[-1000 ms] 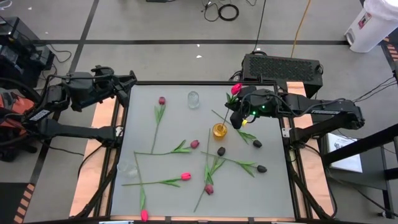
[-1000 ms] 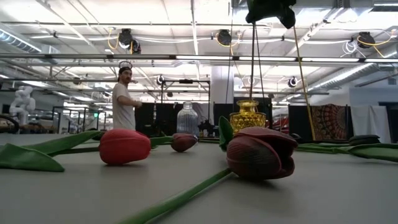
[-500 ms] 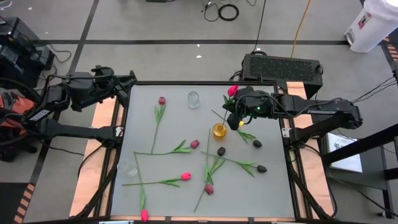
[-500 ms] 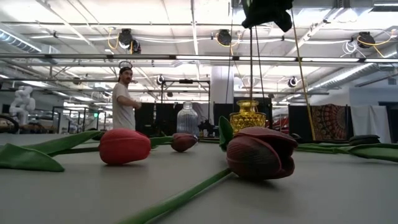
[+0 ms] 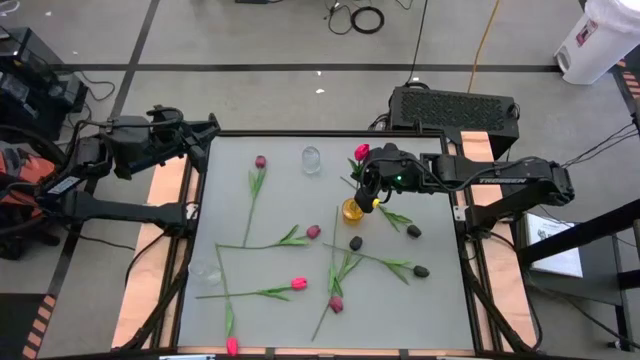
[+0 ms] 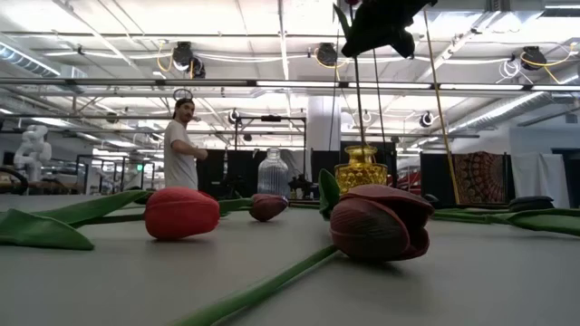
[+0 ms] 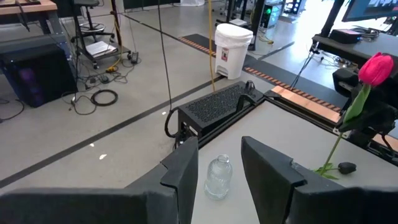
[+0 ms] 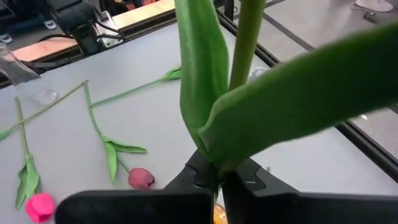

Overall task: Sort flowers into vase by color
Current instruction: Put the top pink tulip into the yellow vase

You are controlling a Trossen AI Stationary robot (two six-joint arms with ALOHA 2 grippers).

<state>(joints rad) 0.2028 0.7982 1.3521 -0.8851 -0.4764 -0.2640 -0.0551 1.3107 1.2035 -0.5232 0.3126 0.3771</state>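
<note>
My right gripper [image 5: 372, 192] hangs above the amber glass vase [image 5: 352, 210] and is shut on a pink tulip [image 5: 361, 152], whose head stands above the fingers. In the low view its stem [image 6: 357, 100] runs down to the amber vase's mouth [image 6: 360, 149]; whether the end is inside, I cannot tell. Other tulips lie flat on the table: maroon [image 5: 260, 161], pink [image 5: 298, 284], black [image 5: 421, 270]. A clear vase [image 5: 311, 160] stands near the far edge. My left gripper [image 7: 217, 168] waits open at the far left corner. My right gripper pinches the pink tulip's stem at the base of its leaves [image 8: 214, 158], between both fingers. The tulip is lifted clear of the table and nearly upright, head up. Its long bare stem [image 6: 359, 118] hangs below the fingers toward the amber vase.
A second clear glass [image 5: 205, 270] sits near the table's left edge. Tulip stems and leaves [image 5: 340, 262] cross over the table's middle and near half. A black box [image 5: 455, 105] stands beyond the far edge. A person [image 6: 181, 145] stands in the room behind.
My right gripper has moved toward the table's left and tipped slightly, carrying the pink tulip. The flower head has shifted left with it, and the hanging stem is still at the amber vase's mouth.
</note>
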